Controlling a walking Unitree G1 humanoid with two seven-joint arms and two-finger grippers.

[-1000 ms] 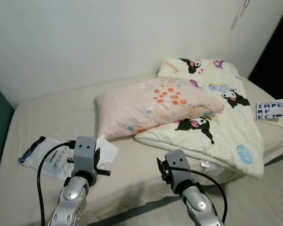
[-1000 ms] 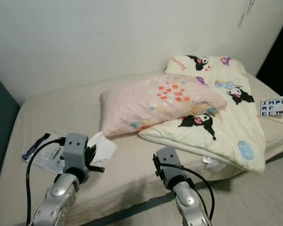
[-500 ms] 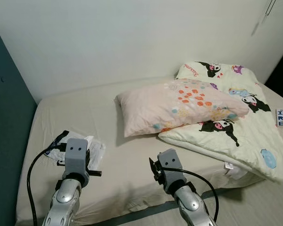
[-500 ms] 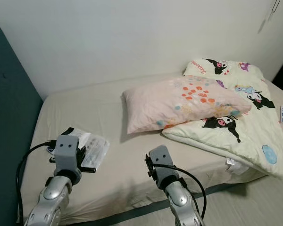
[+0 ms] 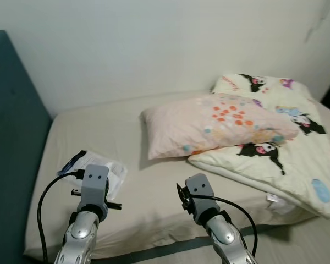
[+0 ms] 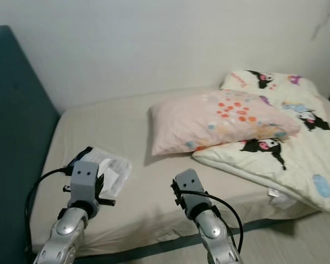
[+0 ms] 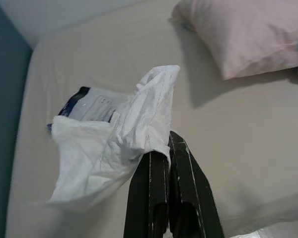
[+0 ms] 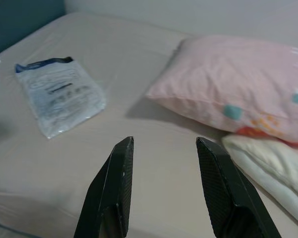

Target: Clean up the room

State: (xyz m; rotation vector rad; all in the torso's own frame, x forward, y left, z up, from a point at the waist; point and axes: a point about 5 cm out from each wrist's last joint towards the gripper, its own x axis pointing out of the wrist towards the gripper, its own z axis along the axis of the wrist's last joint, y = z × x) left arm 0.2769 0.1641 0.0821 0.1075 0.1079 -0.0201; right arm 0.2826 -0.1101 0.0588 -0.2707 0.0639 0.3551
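The robot faces a bed (image 5: pixel 154 181) with a beige sheet, and both silver arms are raised over its near edge. The left gripper (image 7: pixel 165 148) has its two black fingers (image 7: pixel 181 173) pressed tight together, pinching a crumpled white cloth (image 7: pixel 114 148) that hangs from the tips and drapes down toward the mattress. In the left eye view that gripper sits at about 7 o'clock, just in front of a flat plastic packet (image 5: pixel 96 168) with a dark blue edge, which lies on the sheet near the bed's left side. In the left wrist view, the cloth partly covers the packet.

The right gripper (image 8: pixel 164 148) is at roughly 5 o'clock in the head view, hovering over bare sheet. Its fingers (image 8: pixel 114 183) stand well apart and there is nothing between them. Through that wrist camera, the packet (image 8: pixel 59 94) lies flat on the sheet, and the pink pillow (image 8: pixel 238 84) sits beyond the fingertips.

That pink pillow (image 5: pixel 214 124), dotted with orange and teal spots, lies near the middle of the bed, resting partly on a cream quilt (image 5: pixel 275 148) printed with black cartoon figures, off at 3 o'clock. A teal headboard (image 5: pixel 14 137) rises at 9 o'clock against a plain white wall (image 5: pixel 154 44).
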